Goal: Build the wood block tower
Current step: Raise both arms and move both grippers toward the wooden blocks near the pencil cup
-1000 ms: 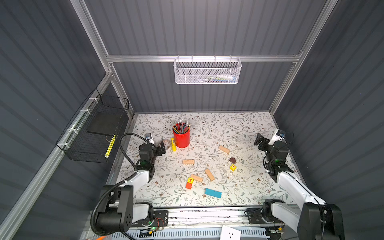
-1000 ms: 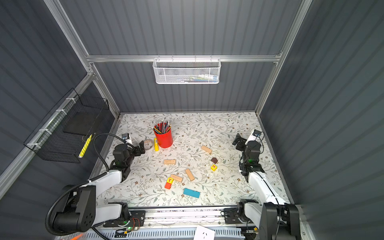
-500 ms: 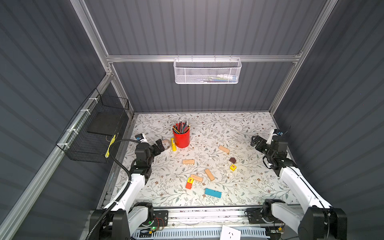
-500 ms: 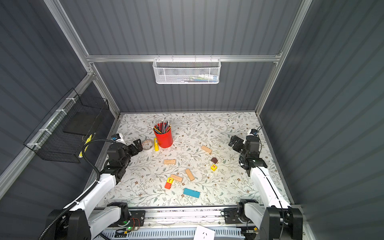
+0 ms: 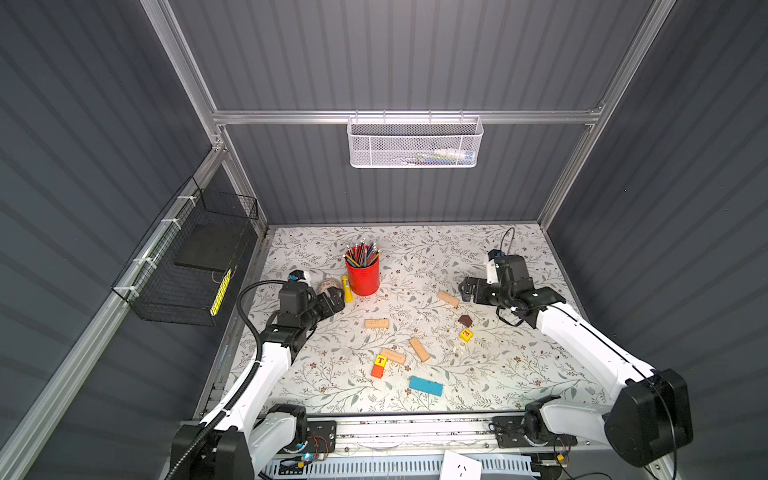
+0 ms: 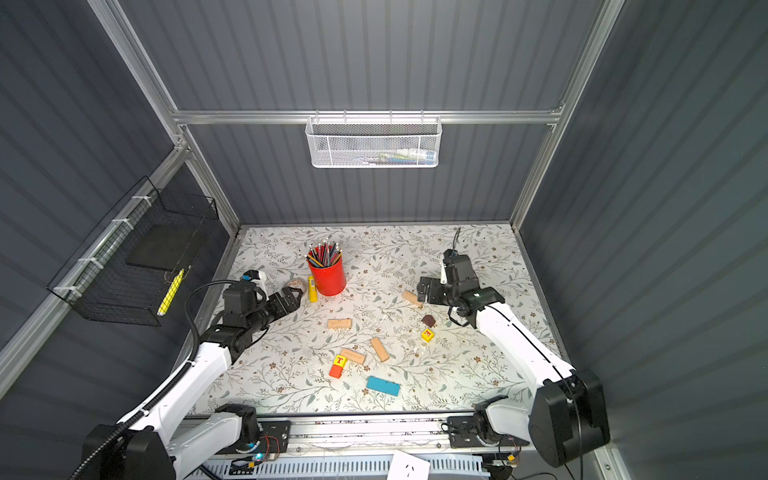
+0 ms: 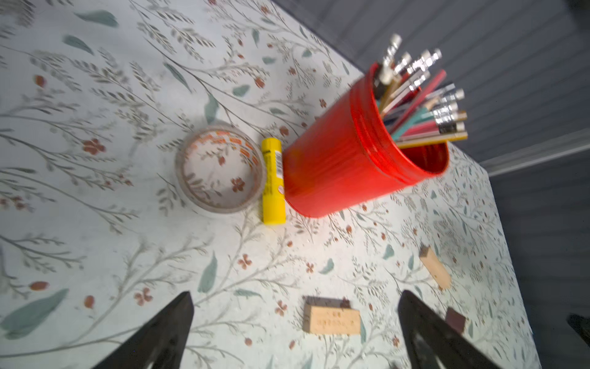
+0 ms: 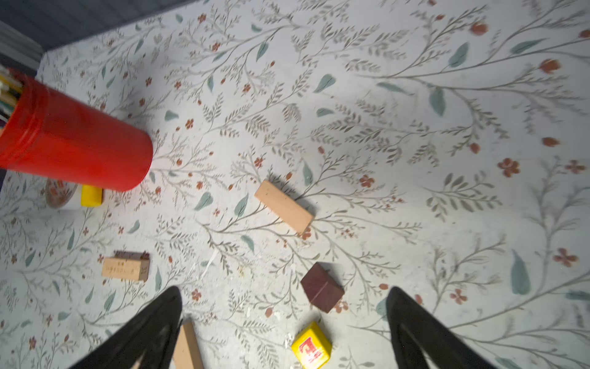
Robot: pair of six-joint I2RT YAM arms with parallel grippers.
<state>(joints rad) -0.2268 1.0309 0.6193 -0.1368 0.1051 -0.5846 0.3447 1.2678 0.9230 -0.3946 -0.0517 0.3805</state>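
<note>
The blocks lie scattered flat on the floral table, none stacked. Four tan planks show in a top view: [image 5: 448,298], [image 5: 377,323], [image 5: 419,349], [image 5: 392,356]. A yellow T cube [image 5: 380,360] touches a red cube [image 5: 377,371]; the blue plank [image 5: 426,386] lies nearer the front. The dark brown roof piece [image 5: 465,320] and the yellow E cube [image 5: 466,334] sit to the right. My left gripper [image 5: 336,297] hovers open, with a tan plank [image 7: 331,320] ahead of it. My right gripper [image 5: 465,289] hovers open above the roof piece [image 8: 322,287], beside another plank [image 8: 284,206].
A red pencil cup [image 5: 363,274] stands at the back centre. A yellow glue stick [image 5: 346,287] and a tape roll [image 5: 327,286] lie next to it, just in front of my left gripper. A black wire basket [image 5: 195,266] hangs on the left wall.
Both arms have moved further inward over the table, the left toward the pencil cup, the right toward the far tan plank. The blocks have not moved.
</note>
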